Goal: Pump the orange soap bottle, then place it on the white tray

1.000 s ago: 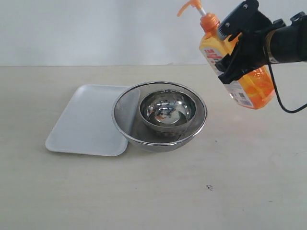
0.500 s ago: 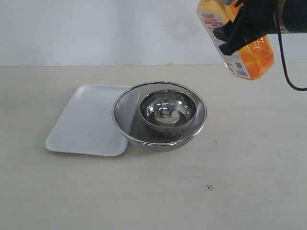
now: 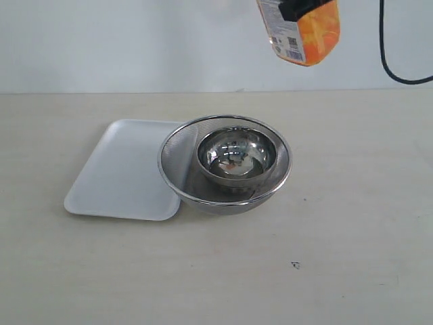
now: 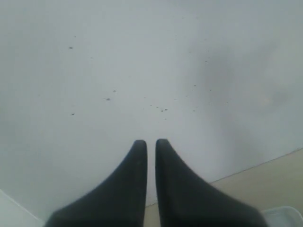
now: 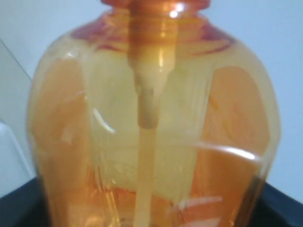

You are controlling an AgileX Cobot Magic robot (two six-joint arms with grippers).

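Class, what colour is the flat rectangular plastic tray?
The flat rectangular plastic tray is plain white, best seen in the exterior view.

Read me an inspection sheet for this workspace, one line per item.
Surface: beige table, one small dark speck.
Job's things: orange soap bottle held high in the air, its top out of frame; white tray flat on the table.
Clutter: mesh strainer overlapping the tray's edge, steel bowl inside it.
Grippers: right gripper clamped on the bottle; left gripper fingers nearly together, holding nothing.
Cables: black cable hanging at upper right.
Surroundings: plain white wall.
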